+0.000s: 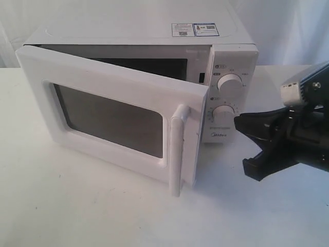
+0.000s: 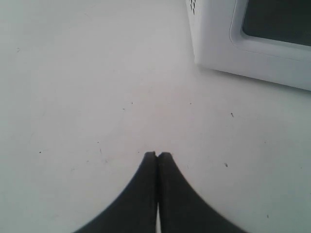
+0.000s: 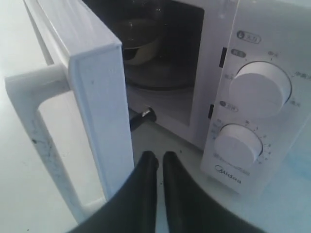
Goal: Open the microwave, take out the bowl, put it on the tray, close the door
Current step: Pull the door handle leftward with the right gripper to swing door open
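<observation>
Found the bowl (image 3: 141, 48) inside the microwave (image 1: 128, 31), behind the half-open door (image 1: 103, 77) and beyond the right gripper (image 3: 156, 156) with fingers almost pressed together just outside the opening, noted the left gripper (image 2: 157, 154) pinched together over the table (image 2: 73, 73), and read "Midea" beneath the lower dial (image 3: 238, 144).
</observation>
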`<state>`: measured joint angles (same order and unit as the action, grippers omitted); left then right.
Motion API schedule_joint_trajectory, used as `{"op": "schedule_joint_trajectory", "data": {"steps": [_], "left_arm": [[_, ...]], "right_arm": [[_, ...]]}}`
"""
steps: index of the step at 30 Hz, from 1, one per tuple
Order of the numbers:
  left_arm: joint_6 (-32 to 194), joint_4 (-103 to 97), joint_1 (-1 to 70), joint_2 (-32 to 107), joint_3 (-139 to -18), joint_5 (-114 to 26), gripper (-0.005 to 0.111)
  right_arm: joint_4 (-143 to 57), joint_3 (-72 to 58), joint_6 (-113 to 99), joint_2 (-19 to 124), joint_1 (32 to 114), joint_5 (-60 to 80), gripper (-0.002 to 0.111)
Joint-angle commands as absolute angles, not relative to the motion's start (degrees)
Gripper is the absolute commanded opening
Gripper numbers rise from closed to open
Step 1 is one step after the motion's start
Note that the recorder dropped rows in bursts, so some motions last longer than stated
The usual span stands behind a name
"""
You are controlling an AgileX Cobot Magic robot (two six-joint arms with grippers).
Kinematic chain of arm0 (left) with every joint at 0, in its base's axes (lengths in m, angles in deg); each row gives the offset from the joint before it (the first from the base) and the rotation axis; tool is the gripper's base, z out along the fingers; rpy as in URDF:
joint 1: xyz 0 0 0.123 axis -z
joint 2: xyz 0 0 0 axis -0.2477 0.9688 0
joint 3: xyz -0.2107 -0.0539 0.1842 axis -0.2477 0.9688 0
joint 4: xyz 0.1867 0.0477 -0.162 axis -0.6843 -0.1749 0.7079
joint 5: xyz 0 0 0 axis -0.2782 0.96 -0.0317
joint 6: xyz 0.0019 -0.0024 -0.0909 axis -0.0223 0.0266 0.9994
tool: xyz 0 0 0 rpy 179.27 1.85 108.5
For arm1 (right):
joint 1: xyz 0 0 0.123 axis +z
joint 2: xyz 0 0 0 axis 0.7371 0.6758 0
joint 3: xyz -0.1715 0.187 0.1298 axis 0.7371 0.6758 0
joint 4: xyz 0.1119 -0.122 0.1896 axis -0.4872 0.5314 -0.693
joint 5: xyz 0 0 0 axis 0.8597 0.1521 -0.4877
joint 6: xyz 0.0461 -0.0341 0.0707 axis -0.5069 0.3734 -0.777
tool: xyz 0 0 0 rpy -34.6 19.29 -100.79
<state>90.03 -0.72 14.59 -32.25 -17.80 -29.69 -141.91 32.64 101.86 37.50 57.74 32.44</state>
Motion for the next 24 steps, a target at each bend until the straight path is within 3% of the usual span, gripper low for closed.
{"op": "schedule_joint_trajectory", "data": {"steps": [1, 16, 24], "left_arm": [[90.3, -0.7, 14.5, -32.5, -17.6, -29.5, 0.0], [90.3, -0.7, 14.5, -32.5, -17.6, -29.5, 0.0], [90.3, -0.7, 14.5, -32.5, -17.6, -29.5, 0.0]], "right_arm": [[-142.5, 30.2, 102.3, 38.4, 57.7, 32.1, 0.0], [-142.5, 18.8, 103.2, 54.3, 57.7, 36.3, 0.0], [-142.5, 17.6, 104.6, 59.0, 57.7, 46.7, 0.0]]}}
